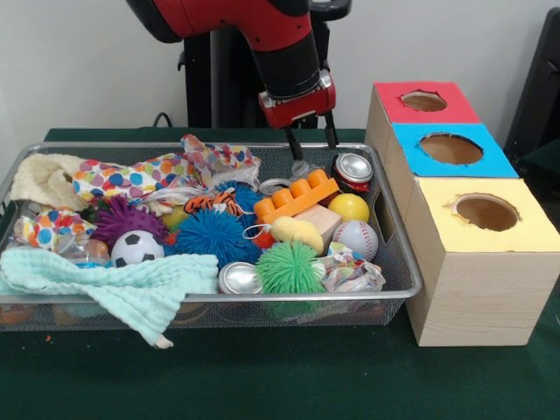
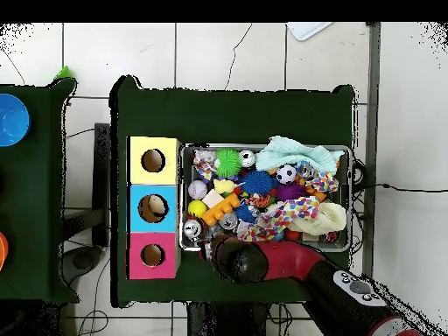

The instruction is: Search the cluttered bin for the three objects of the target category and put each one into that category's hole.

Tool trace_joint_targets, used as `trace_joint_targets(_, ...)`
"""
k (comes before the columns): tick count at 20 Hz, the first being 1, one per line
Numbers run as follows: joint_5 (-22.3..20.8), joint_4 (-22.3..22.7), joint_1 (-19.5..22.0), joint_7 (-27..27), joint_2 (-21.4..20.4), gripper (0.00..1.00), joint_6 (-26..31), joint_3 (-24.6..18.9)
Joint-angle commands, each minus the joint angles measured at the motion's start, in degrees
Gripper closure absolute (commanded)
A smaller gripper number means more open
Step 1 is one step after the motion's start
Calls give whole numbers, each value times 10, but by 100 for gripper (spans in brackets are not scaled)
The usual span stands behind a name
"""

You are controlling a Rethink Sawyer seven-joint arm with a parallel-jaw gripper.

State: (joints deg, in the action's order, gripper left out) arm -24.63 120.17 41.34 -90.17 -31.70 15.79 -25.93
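1. Your hand (image 1: 312, 144) hangs over the far right corner of the wire mesh bin (image 1: 398, 254). Its two dark fingers (image 1: 294, 143) are spread apart, with nothing between them.
2. Just below the hand stands a silver can with a red rim (image 1: 353, 168), lid up in the bin's far right corner. A second silver can (image 1: 239, 278) lies at the near wall, well apart from the first.
3. Around the first can you have an orange studded plastic block (image 1: 296, 198), a yellow ball (image 1: 348, 207), a white baseball (image 1: 355, 238) and a pale wooden block (image 1: 322, 219), all crowded close.
4. A blue spiky ball (image 1: 212, 234), a green spiky ball (image 1: 290, 267), a purple spiky ball (image 1: 125, 219) and a small soccer ball (image 1: 136, 248) fill the middle and left.
5. A mint cloth (image 1: 122, 284) hangs over the near rim; a polka-dot cloth (image 1: 140, 179) and a cream cloth (image 1: 45, 178) cover the far left.
6. Right of the bin on the green bench (image 1: 262, 376) stands a wooden box (image 1: 468, 289) with red (image 1: 423, 101), blue (image 1: 451, 148) and yellow (image 1: 486, 212) holes.
7. You can read no writing on any item.
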Motion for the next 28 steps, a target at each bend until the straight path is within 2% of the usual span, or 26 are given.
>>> trace_joint_targets(1,9,-65,1,5,-19,0,63,-48)
trace_joint_targets(7,7,-66,-2,1,-24,0,65,-49)
trace_joint_targets(28,-24,-90,0,14,18,0,36,-37)
